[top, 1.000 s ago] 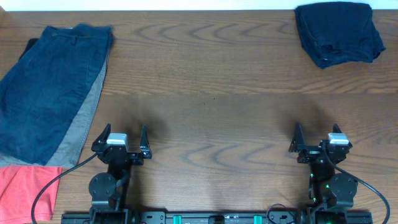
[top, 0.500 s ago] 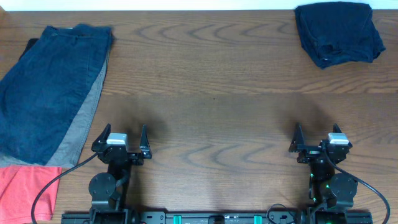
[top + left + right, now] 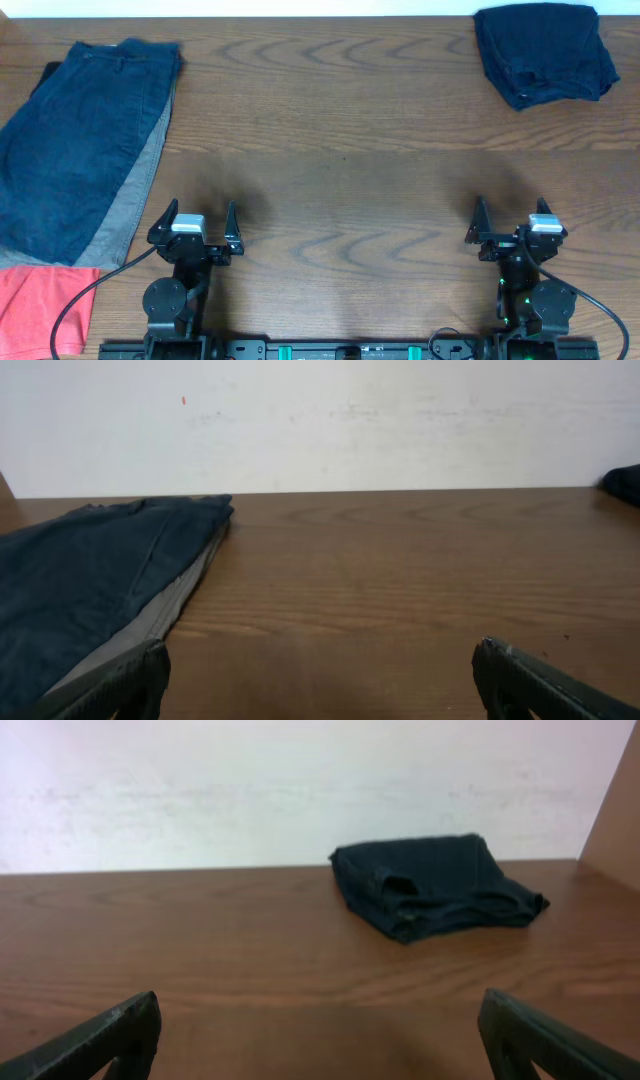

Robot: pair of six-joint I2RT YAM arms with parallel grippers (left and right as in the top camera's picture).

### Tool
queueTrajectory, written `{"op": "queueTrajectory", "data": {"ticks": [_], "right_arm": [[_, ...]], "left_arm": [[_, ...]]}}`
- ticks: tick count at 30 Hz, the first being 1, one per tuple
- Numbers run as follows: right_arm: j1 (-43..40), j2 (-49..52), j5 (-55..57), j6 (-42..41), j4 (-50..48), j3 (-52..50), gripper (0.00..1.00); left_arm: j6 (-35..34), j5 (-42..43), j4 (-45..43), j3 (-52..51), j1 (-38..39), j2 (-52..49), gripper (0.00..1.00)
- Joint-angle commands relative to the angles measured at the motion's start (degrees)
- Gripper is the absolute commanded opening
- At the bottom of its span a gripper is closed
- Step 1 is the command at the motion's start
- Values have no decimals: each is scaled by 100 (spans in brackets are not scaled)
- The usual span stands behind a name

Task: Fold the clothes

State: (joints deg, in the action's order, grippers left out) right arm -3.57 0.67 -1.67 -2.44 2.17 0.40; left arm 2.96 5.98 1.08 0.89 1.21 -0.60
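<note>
Dark blue denim shorts (image 3: 75, 140) lie flat at the far left on top of a grey garment (image 3: 135, 190); both show in the left wrist view, shorts (image 3: 90, 570) and grey edge (image 3: 165, 610). A red garment (image 3: 40, 305) lies at the front left corner. A folded dark navy garment (image 3: 543, 52) sits at the back right, also in the right wrist view (image 3: 430, 885). My left gripper (image 3: 198, 220) (image 3: 320, 680) is open and empty near the front edge. My right gripper (image 3: 510, 215) (image 3: 320, 1035) is open and empty near the front edge.
The wooden table (image 3: 340, 150) spans the view, with a white wall (image 3: 320, 420) behind its far edge. A wooden panel (image 3: 615, 810) stands at the right. Cables run from both grippers at the front edge.
</note>
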Motion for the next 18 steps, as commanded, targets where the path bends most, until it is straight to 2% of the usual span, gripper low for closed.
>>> {"op": "queueTrajectory", "data": {"ticks": [1, 10, 15, 18], "right_arm": [[96, -37, 20, -72, -72, -9, 99], [96, -39, 186, -52, -37, -9, 99], [96, -37, -546, -52, -634, -4, 99], [96, 2, -728, -52, -619, 105, 99]], "left_arm": [[-46, 85, 234, -66, -24, 37, 98], [-46, 87, 223, -66, -24, 37, 98], [-179, 109, 111, -33, -24, 37, 98], [-179, 107, 212, 157, -24, -26, 98]]}}
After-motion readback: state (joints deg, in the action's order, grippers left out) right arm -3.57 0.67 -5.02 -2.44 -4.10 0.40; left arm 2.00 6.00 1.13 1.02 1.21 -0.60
